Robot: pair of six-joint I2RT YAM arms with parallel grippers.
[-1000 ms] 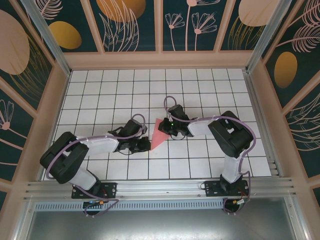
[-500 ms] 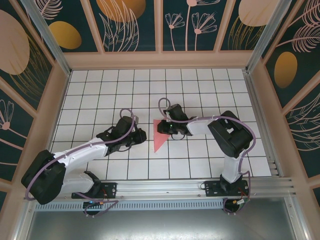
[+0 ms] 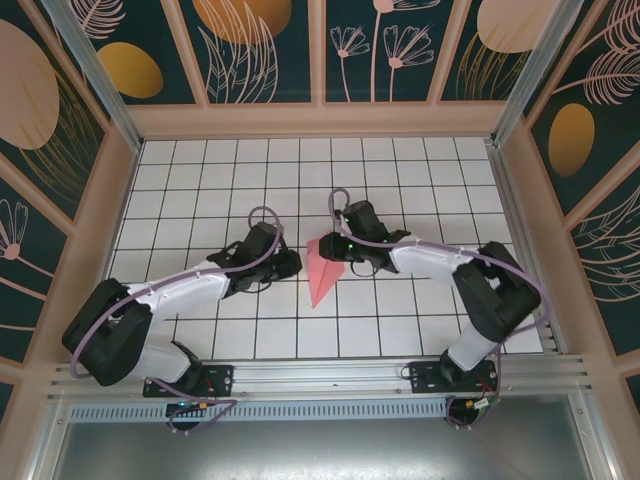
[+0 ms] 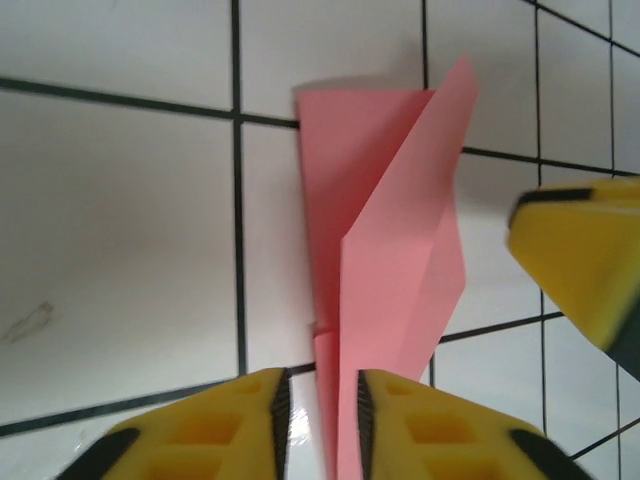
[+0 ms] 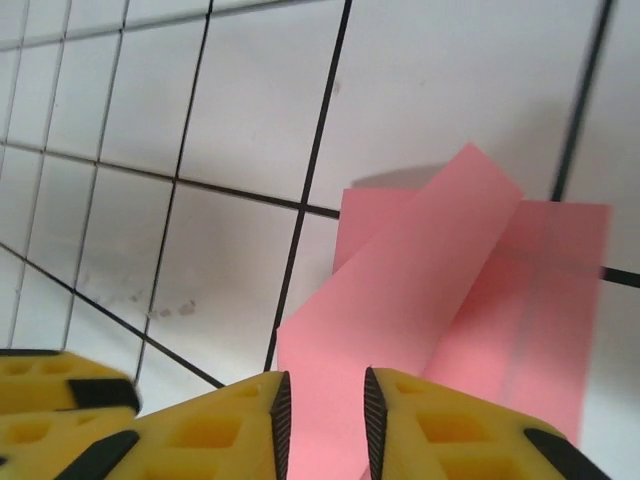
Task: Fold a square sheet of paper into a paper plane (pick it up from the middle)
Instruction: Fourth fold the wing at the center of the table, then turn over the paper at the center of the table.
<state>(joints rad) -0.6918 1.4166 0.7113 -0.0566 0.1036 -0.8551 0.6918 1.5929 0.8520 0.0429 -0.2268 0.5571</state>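
The square sheet of paper lies folded as a narrow salmon-pink paper plane point(image 3: 322, 272) on the white grid table, its point toward the near edge. One flap stands up off the tiles point(image 4: 395, 260). My left gripper point(image 3: 292, 265) is at the plane's left side, open a little, with the raised fold point(image 4: 345, 400) below its fingers. My right gripper point(image 3: 335, 250) is over the plane's wide far end, also slightly open, with pink paper point(image 5: 440, 300) showing between and beneath its jaws. A yellow finger of the right gripper point(image 4: 590, 270) reaches in from the right.
The white tiled table point(image 3: 400, 170) has wooden walls on three sides point(image 3: 320, 120). An aluminium rail point(image 3: 320, 375) carrying both arm bases runs along the near edge. Free tiles lie behind and to both sides of the arms.
Both grippers' jaws have parted from shut. The left arm swung up and toward the far edge at the plane's left side. The right gripper shifted slightly over the wide end.
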